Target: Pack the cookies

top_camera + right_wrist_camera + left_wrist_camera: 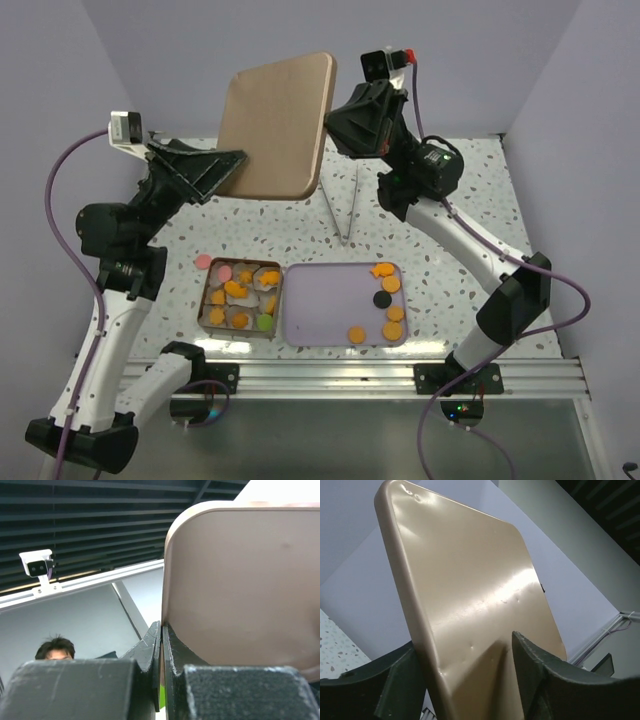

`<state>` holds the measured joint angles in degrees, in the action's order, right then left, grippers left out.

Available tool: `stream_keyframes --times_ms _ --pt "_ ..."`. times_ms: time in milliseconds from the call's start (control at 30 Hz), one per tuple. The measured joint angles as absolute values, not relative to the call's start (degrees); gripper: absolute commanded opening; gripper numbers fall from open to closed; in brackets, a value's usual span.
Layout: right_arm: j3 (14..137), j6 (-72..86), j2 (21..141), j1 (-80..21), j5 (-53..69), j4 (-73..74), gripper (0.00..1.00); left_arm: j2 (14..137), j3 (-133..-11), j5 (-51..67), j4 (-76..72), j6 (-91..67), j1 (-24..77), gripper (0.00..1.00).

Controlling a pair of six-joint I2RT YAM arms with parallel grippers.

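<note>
A tan lid (275, 125) is held up in the air above the back of the table. My right gripper (330, 125) is shut on its right edge; in the right wrist view the jaws (161, 626) pinch the rim of the lid (240, 590). My left gripper (235, 165) is closing on the lid's lower left corner, with a finger on each side of the lid (470, 590) in the left wrist view (464, 642). Below, orange cookies (240, 292) fill a small tin box (205, 305). More cookies, several orange (391, 284) and one black (380, 298), lie on a lavender tray (325, 300).
A pink cookie (204, 261) lies on the table just behind the box's left corner. Thin metal tongs (345, 210) rest on the speckled table behind the tray. Purple walls close in the back and the sides. A metal rail (400, 375) runs along the near edge.
</note>
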<state>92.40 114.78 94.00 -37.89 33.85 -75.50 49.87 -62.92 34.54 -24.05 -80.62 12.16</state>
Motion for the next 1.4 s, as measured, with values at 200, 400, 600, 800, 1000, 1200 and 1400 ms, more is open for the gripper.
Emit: stream_keyframes --times_ms 200,400,600,800,1000,1200,1400 --pt "87.44 115.04 92.73 -37.71 31.73 -76.95 0.00 49.89 -62.89 35.22 -25.02 -82.70 10.09 0.35" --pt "80.66 115.02 90.85 -36.14 28.93 -77.73 0.10 48.03 -62.94 35.35 -27.44 -85.58 9.32 0.05" --pt "75.70 114.93 89.45 -36.60 30.35 -77.14 0.64 47.20 -62.94 37.36 -25.54 -83.94 8.71 0.00" --pt "72.38 114.87 88.31 -36.56 34.28 -75.85 0.65 46.94 -62.89 38.20 -20.62 -82.08 8.62 0.00" --pt "69.14 114.45 83.29 -36.27 39.90 -71.42 0.37 44.12 -62.89 38.48 -14.13 -79.81 8.64 0.00" --pt "65.25 109.25 77.73 -36.12 42.06 -59.53 0.14 42.00 -65.60 38.13 -3.01 -75.99 8.69 0.05" --pt "65.56 99.94 75.11 -35.38 42.50 -41.15 0.00 41.47 -66.08 36.27 7.07 -71.96 8.62 0.55"
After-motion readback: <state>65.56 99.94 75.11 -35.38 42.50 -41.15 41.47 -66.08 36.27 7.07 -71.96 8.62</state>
